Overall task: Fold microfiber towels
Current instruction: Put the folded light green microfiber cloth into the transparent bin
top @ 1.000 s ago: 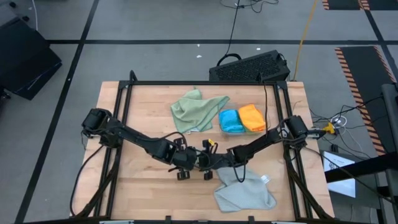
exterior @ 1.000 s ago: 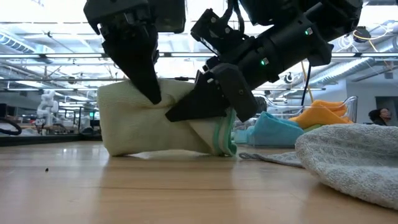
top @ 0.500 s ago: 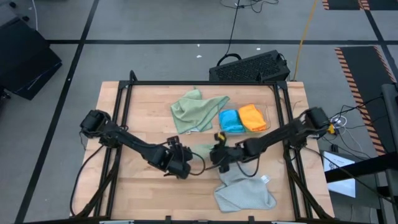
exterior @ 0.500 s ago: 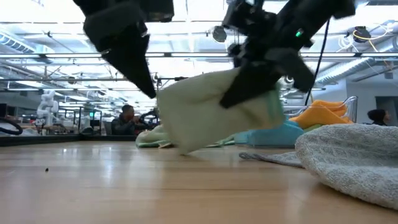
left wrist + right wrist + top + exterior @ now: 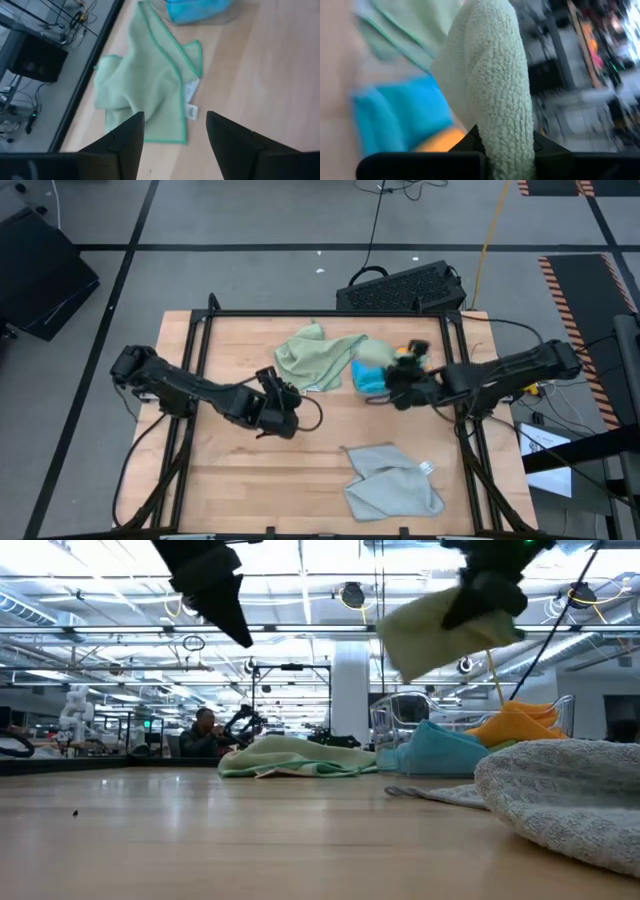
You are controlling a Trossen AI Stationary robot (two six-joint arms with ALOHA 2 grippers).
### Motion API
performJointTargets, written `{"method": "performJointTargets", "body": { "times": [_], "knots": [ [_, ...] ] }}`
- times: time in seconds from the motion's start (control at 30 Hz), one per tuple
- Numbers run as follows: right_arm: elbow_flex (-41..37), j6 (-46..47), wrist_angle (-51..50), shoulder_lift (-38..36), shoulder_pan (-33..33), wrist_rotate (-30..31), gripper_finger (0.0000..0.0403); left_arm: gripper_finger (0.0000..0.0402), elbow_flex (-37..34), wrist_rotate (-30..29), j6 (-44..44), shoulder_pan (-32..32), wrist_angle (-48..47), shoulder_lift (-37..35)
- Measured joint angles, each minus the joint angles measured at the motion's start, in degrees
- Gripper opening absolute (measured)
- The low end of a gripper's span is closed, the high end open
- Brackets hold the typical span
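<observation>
High view: right gripper [image 5: 392, 383] pinches folded sage towel [image 5: 378, 356] above blue towel [image 5: 368, 376]; orange towel [image 5: 410, 356] beside; grey towel [image 5: 392, 485] near front edge.
Low view: folded towel is off the table [image 5: 200, 830].
Left wrist view: left gripper [image 5: 175, 135] spread, empty, over unfolded sage towel [image 5: 145, 95].
Right wrist view: fingers [image 5: 470, 142] clamp the fold.

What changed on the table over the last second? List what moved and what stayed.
The left gripper let go of the folded pale sage green microfiber towel and opened, rising toward the unfolded sage towel. The right gripper, shut on that towel, lifted it off the table's middle and carried it over the blue towel and orange towel. The unfolded sage towel and grey towel stayed put.
</observation>
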Motion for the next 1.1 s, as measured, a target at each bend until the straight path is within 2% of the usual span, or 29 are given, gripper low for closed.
{"method": "performJointTargets", "body": {
  "times": [0.1, 0.17, 0.3, 0.43, 0.53, 0.63, 0.7, 0.87, 0.97, 1.1],
  "knots": [
    [0.0, 4.4, -8.2, -2.3, -2.7, 2.8, 0.0021, 0.0206, 0.0, -0.1, 2.2, 1.9, 2.6, 0.0],
    [0.0, 6.4, -9.1, -2.5, -4.6, 3.3, 0.0021, 0.0201, 0.0, 0.0, 4.9, 3.2, 6.1, 0.1],
    [-0.3, 7.0, -5.4, -1.0, -7.1, 0.6, 0.0021, 0.0196, 0.0, 0.3, 14.0, 6.1, 17.9, 0.5],
    [-1.5, 5.0, -0.5, -1.0, -7.3, -0.3, 0.0021, 0.0205, 0.0, 1.3, 26.8, 8.7, 31.7, 0.4],
    [-1.5, 7.2, -0.1, -1.2, -7.4, -0.9, 0.0022, 0.0223, 0.0, 7.3, 36.5, 10.9, 40.7, 0.5],
    [-1.6, 9.9, 0.3, -1.2, -7.4, -2.3, 0.0022, 0.0249, 0.0, 16.9, 42.3, 13.7, 48.4, 0.9],
    [-1.6, 10.3, 1.2, -0.8, -7.4, -2.3, 0.0022, 0.0266, 0.1, 19.9, 45.2, 15.2, 51.4, 2.0],
    [-1.6, 10.0, 7.6, 1.6, -8.4, -5.9, 0.0022, 0.0285, 0.0, 20.8, 47.5, 18.3, 54.8, 6.1],
    [-1.6, 10.4, 8.8, 4.3, -9.3, -6.6, 0.0022, 0.0280, 0.0, 18.0, 45.2, 19.9, 55.2, 7.9],
    [-1.6, 14.0, 7.2, 8.2, -11.6, -6.1, 0.0022, 0.0260, 0.0, 14.6, 40.0, 21.5, 50.1, 8.3]
  ]
}}
